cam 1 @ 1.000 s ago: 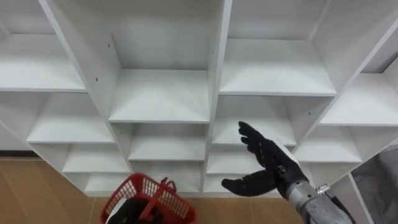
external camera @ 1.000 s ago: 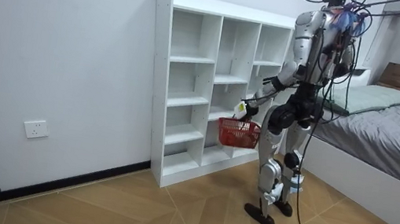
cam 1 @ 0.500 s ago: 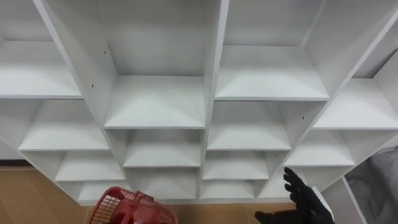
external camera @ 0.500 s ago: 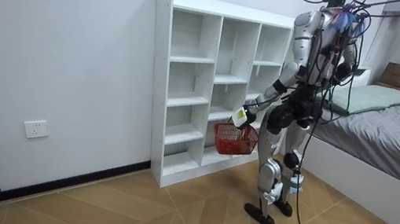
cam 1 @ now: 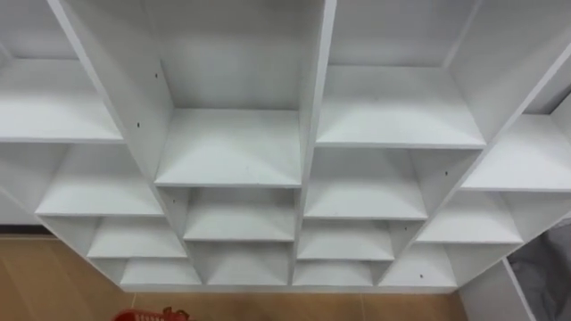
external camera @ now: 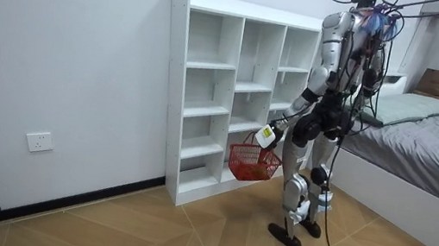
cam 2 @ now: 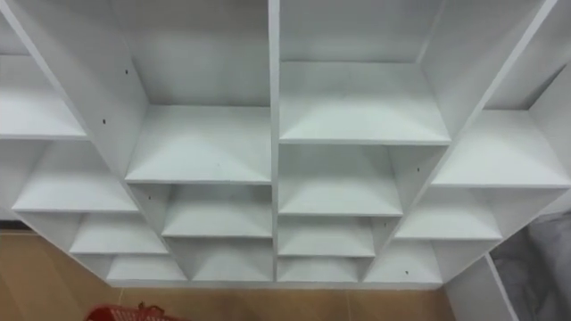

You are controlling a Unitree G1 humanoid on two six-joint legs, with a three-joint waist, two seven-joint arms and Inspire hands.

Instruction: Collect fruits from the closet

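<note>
The white closet (cam 1: 303,134) stands right in front of me, an open grid of compartments whose shelves in the eye views show bare white boards. The rim of the red basket (cam 1: 147,315) peeks in at the bottom left edge, also in the right eye view as the basket rim (cam 2: 125,313). In the room view the red basket (external camera: 252,162) hangs at knee height in front of the closet's lower shelves. My left hand (external camera: 267,135) is curled on its handle. What lies in the basket is hidden.
A wooden floor (cam 1: 53,276) runs under the closet. In the room view a bed (external camera: 425,145) stands behind me at the room view's right, and a white wall (external camera: 65,48) with a socket lies to the room view's left of the closet.
My right hand has dropped out of the left eye view. The left arm has lowered the basket, leaving just its rim at the bottom edge. The head camera has shifted slightly.
</note>
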